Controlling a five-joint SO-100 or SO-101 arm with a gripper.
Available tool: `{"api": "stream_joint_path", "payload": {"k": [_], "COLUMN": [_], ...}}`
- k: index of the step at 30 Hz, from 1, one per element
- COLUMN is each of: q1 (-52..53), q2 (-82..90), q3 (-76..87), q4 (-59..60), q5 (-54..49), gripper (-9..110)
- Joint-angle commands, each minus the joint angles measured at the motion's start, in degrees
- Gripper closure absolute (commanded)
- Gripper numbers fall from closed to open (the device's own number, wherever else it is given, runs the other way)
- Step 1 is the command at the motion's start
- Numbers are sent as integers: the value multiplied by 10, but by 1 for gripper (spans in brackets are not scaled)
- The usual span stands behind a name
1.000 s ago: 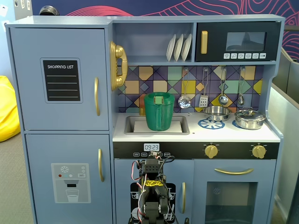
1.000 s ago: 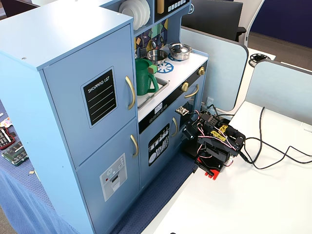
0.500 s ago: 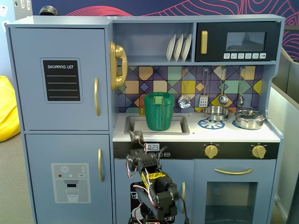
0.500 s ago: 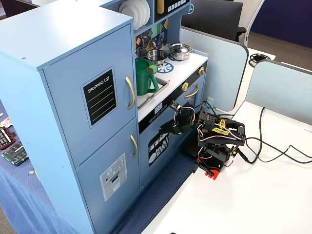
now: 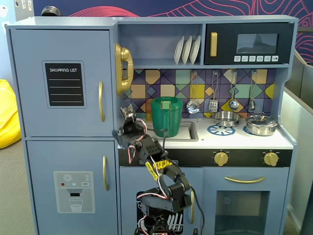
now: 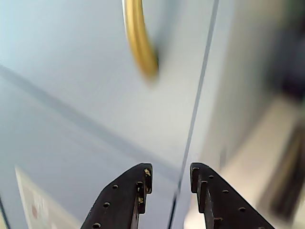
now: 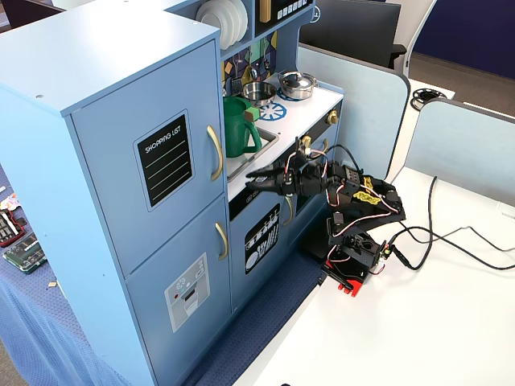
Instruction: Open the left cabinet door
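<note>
The left cabinet door [image 5: 61, 49] is blue-grey with a black "SHOPPING LIST" panel and a vertical gold handle [image 5: 101, 101]. It is closed in both fixed views [image 7: 137, 121]. My gripper [image 5: 127, 111] is raised in front of the door's right edge, right of the handle and a little lower [image 7: 251, 178]. In the wrist view the gripper [image 6: 170, 176] is open and empty. The door's edge seam runs between the two black fingers [image 6: 136, 191]. The handle's lower end [image 6: 140, 43] is ahead and above, apart from the fingers.
The lower blue door with the water-dispenser panel [image 5: 73, 191] sits under the left door. A green pitcher [image 5: 166, 116] stands in the sink just right of the gripper. A gold phone [image 5: 123, 69] hangs above. Cables [image 7: 451, 241] lie on the white table.
</note>
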Motion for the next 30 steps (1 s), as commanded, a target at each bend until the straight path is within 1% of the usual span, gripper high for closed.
{"api": "stream_joint_path", "payload": {"k": [1, 3, 8, 17, 25, 30], "q1": [-10, -11, -22, -38, -128, -156], "q2": [-62, -91, -154, -234, -243, -228], "q3": [-109, -133, -181, -239, -250, -245], "q4": [-49, -83, -152, -190, -177, -165], "q5": [-2, 19, 28, 5, -56, -91], "gripper": [95, 93, 91, 92, 95, 96]}}
